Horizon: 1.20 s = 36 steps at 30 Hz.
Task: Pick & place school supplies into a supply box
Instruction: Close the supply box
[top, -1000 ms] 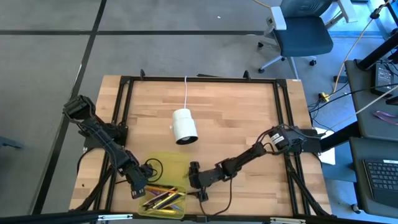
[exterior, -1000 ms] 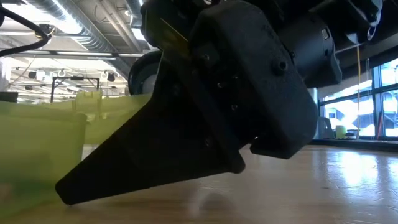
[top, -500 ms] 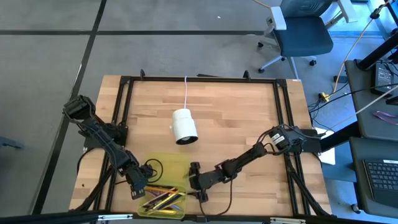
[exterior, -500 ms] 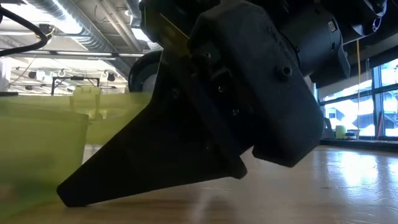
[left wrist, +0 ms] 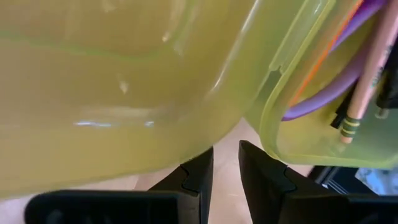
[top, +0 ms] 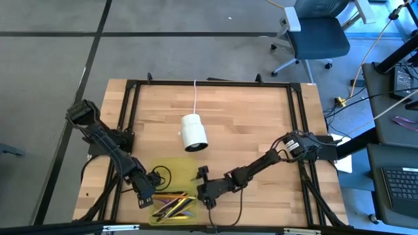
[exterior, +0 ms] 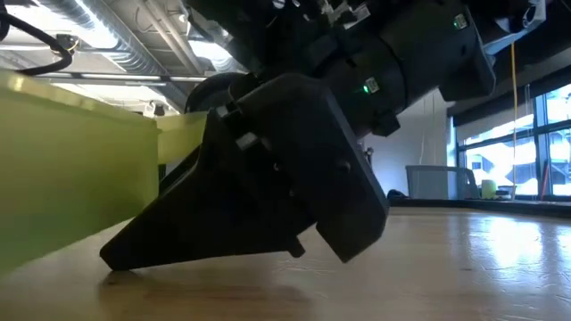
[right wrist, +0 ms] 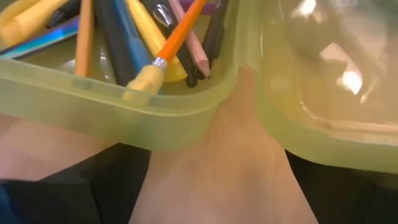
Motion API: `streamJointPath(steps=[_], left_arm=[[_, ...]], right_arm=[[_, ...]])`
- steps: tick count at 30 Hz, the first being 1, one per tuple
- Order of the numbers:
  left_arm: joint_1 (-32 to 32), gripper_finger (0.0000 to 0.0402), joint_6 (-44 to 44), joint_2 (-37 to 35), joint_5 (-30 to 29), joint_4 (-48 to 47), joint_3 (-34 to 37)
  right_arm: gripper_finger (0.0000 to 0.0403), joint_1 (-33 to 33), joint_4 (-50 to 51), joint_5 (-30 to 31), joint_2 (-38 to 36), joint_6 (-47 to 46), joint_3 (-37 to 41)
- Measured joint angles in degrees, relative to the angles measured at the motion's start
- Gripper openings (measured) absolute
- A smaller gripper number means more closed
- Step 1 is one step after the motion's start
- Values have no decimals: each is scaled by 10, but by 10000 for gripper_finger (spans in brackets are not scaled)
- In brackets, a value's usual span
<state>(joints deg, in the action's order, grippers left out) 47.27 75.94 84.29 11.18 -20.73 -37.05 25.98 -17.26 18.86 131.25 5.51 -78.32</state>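
Since the earlier frames, your right gripper point(top: 204, 190) has edged toward 12 o'clock, and the translucent yellow-green plastic supply box point(top: 171, 200) has its lid lifted. Box sits at the table's 6 o'clock edge, partly cut off. Pens and pencils point(right wrist: 134, 37) lie inside. Left gripper point(top: 145, 196): fingers nearly closed under the lid, grip unclear. Right jaws: wide open.

Even overhead light keeps the pale wooden table point(top: 248, 124) bright with soft shadows. Ceiling lamps and windows glare at table level, silhouetting the dark arm. Both wrist close-ups are blurred, and glare glints on the translucent yellow-green plastic case point(right wrist: 323, 106).
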Motion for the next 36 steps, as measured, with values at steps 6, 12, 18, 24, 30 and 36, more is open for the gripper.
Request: streamJointPath(steps=[6,12,18,24,30,36], left_arm=[[0,72,0,-25,4,-6,0],[0,66,6,-41,4,-24,0],[1,43,1,-48,4,-40,0],[1,23,0,-65,5,-54,0],[1,7,-2,-89,3,-58,0],[7,1,-3,-120,-15,-61,0]], right_arm=[[369,-1,2,8,-2,14,0],[369,6,3,32,-6,57,1],[369,17,0,102,-8,127,2],[369,17,-14,98,-8,183,2],[369,17,-20,100,-9,226,2],[369,17,-22,102,-9,235,2]])
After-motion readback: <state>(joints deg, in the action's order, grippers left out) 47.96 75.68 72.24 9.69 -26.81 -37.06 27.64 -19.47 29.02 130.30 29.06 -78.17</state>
